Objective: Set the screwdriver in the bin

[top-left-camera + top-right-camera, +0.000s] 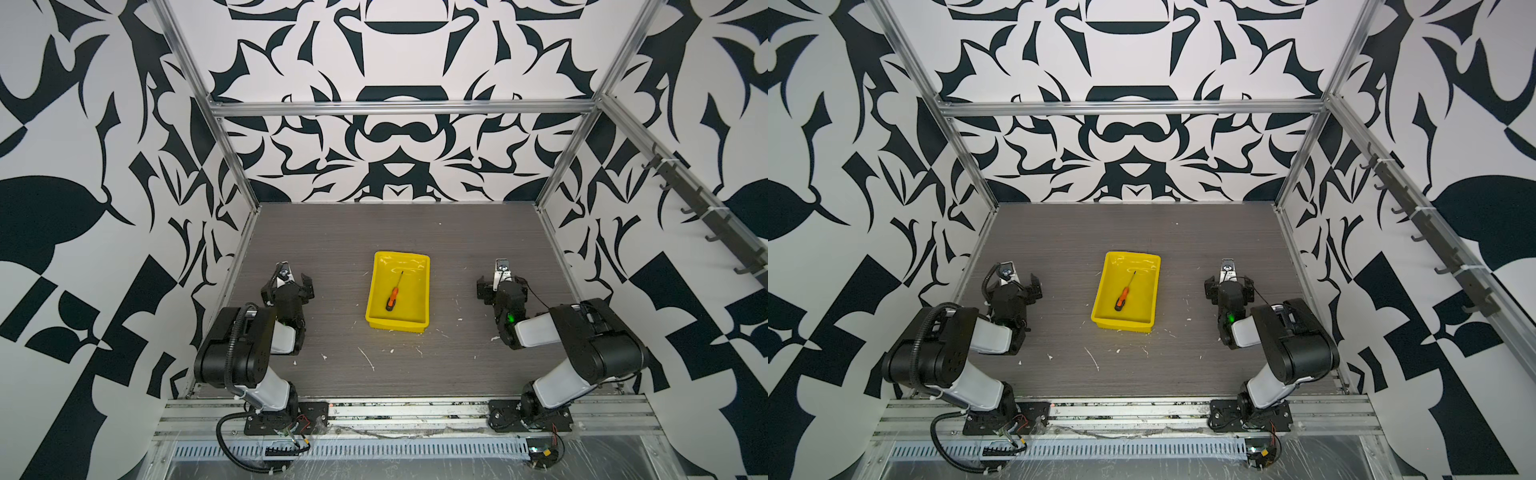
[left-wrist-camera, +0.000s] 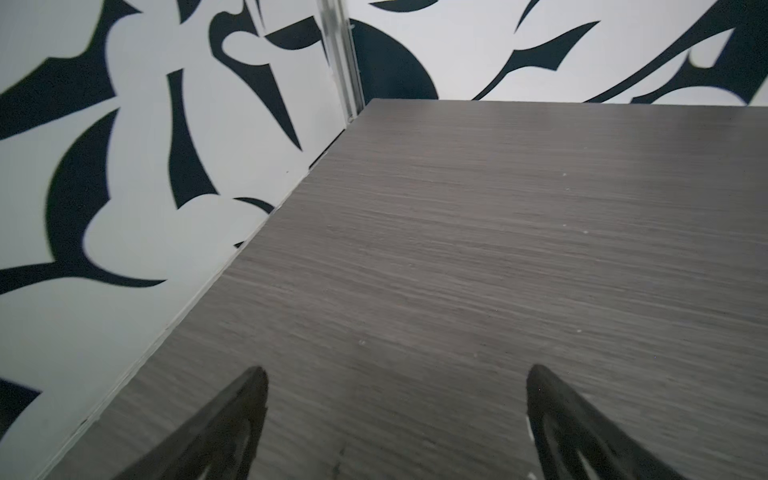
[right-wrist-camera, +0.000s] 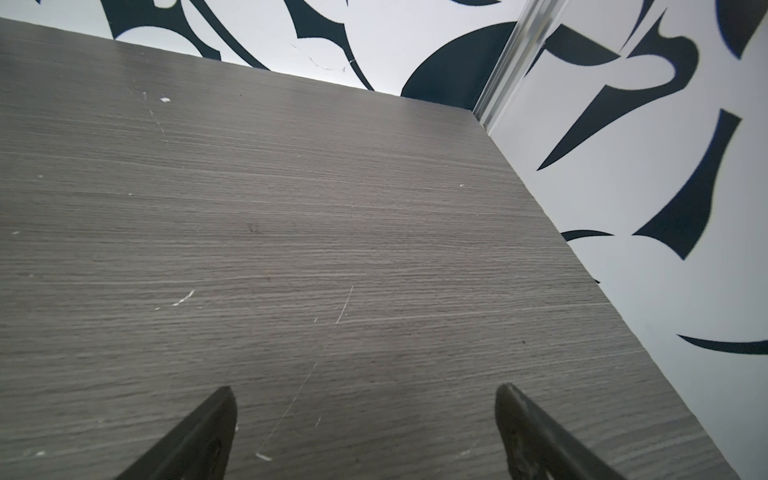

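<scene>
Stretching between patterned walls (image 1: 104, 208), the grey wood-grain table (image 1: 457, 249) is flecked with white scuffs. The left claw (image 2: 397, 374) and the right claw (image 3: 365, 392) hover over it, dark tapered fingers spread wide, gripping nothing. Between them sits the shallow, glossy yellow bin (image 1: 397, 326); the orange-handled screwdriver (image 1: 392, 296) lies slanted inside.
</scene>
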You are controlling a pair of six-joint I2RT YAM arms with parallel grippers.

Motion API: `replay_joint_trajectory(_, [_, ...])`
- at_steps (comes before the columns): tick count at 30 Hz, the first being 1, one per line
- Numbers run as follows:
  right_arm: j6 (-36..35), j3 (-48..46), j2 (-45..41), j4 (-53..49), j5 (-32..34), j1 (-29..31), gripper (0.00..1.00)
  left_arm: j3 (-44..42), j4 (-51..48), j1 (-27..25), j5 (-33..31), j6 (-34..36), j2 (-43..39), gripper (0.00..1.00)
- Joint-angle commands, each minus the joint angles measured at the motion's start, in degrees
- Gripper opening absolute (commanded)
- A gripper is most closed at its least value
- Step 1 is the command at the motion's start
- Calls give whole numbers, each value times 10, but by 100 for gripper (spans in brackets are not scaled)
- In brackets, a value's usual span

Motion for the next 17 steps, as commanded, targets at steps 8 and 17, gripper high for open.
replay_joint_trajectory(8, [17, 22, -16, -14, -32, -16, 99, 28, -24, 4, 30, -17, -2, 100])
replay_joint_trajectory(17, [13, 21, -19, -17, -64, -24, 99, 29, -26, 4, 30, -16, -3, 100])
